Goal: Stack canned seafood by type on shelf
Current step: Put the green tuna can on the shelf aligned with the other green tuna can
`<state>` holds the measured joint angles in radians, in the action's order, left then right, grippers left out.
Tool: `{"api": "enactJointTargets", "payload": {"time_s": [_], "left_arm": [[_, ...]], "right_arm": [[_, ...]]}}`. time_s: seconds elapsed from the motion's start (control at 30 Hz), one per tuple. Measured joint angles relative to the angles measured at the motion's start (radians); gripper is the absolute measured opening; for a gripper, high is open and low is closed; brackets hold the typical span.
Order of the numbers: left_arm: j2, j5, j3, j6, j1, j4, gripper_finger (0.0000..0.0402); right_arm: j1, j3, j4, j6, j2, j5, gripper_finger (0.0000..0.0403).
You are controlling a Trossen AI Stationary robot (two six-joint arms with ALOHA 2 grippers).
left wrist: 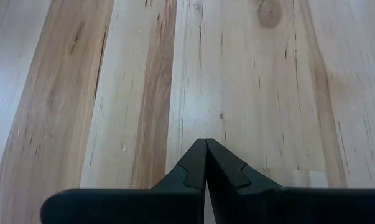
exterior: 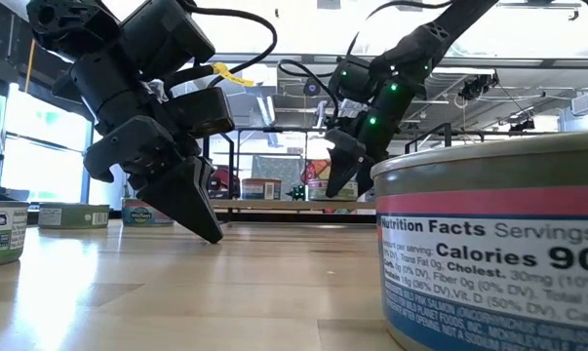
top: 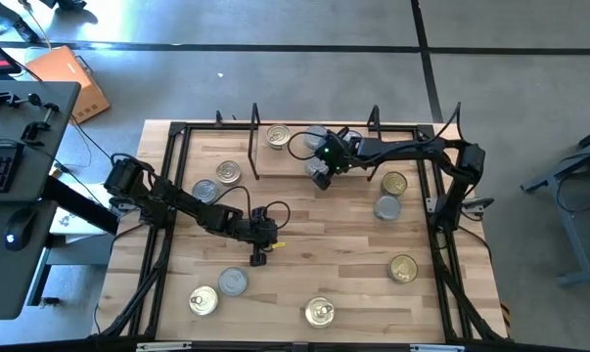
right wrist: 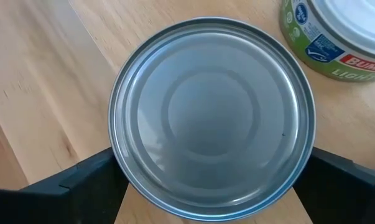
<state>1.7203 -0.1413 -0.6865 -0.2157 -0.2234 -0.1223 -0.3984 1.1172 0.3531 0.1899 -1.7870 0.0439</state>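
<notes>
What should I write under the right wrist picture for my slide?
Right gripper straddling a silver-lidded can, beside a green-labelled can.

Two black jointed arms trail looped black cables; green lights glow on the right gripper (top: pixel 321 168), the left gripper (top: pixel 258 256) carries a yellow tag.

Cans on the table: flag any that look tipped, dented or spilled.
Nothing stands out. The loose cans, such as the gold-lidded one, sit flat, lids up. The silver can between the right gripper's fingers looks undented. No spill on the table.
</notes>
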Motion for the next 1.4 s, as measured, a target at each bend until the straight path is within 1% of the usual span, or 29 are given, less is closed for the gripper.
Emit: {"api": "enactJointTargets", "payload": {"time_s": [0.5,0.63,0.73,0.97,1.17,1.4], "left_arm": [[0.000,0.000,0.000,0.000,0.000,-0.003,0.0000],[0.001,-0.033,0.001,0.000,0.011,-0.036,0.0000],[0.001,-0.053,0.001,0.001,0.047,-0.116,0.0000],[0.001,-0.041,-0.004,0.045,0.157,-0.270,0.0000],[0.001,-0.018,-0.045,0.090,0.248,-0.297,0.0000],[0.001,-0.009,-0.070,0.119,0.304,-0.299,0.0000]], "right_arm": [[-0.003,0.001,0.012,-0.042,0.000,-0.004,0.0387],[0.007,0.001,0.013,-0.094,0.000,-0.006,0.0388],[0.020,0.002,0.013,-0.116,0.000,0.026,0.0388],[0.045,0.051,0.082,-0.131,-0.002,0.106,0.0387],[0.038,0.085,0.095,-0.127,-0.002,0.108,0.0387],[0.038,0.093,0.155,-0.117,-0.002,0.104,0.0387]]}}
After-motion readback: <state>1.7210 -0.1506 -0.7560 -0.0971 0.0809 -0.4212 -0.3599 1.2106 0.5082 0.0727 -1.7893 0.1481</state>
